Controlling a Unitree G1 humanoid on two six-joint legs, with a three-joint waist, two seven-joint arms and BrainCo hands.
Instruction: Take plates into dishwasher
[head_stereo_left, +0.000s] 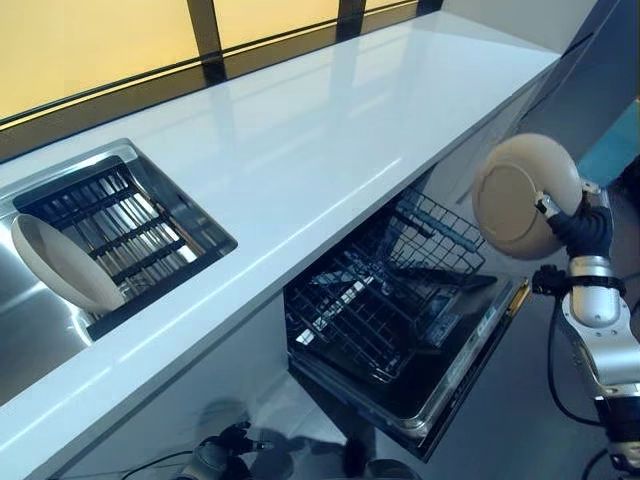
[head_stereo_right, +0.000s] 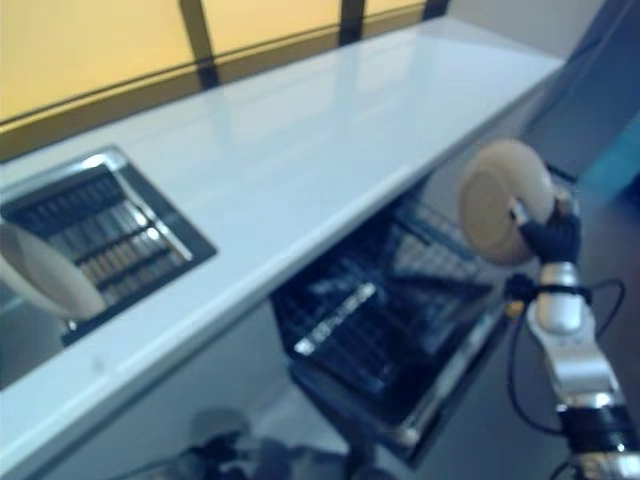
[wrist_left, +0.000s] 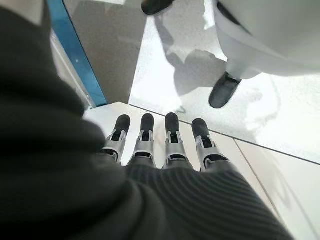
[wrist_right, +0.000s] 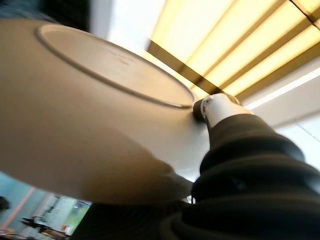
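Currently: right hand (head_stereo_left: 572, 222) pinching beige plate (head_stereo_left: 522, 196) on edge, hovering above dishwasher rack (head_stereo_left: 385, 290); left hand (wrist_left: 165, 145) hanging straight-fingered, empty; second plate (head_stereo_left: 62, 262) leaning in sink rack; advisable lowering rim-first between tines

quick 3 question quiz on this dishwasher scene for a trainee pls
1. True or false: the right hand holds a plate above the open dishwasher.
2. Where is the other plate? A) on the counter B) in the sink rack C) in the dishwasher
3. Fill in: the left hand hangs low with straight fingers, holding ____.

Key: 1 true; 2 B; 3 nothing
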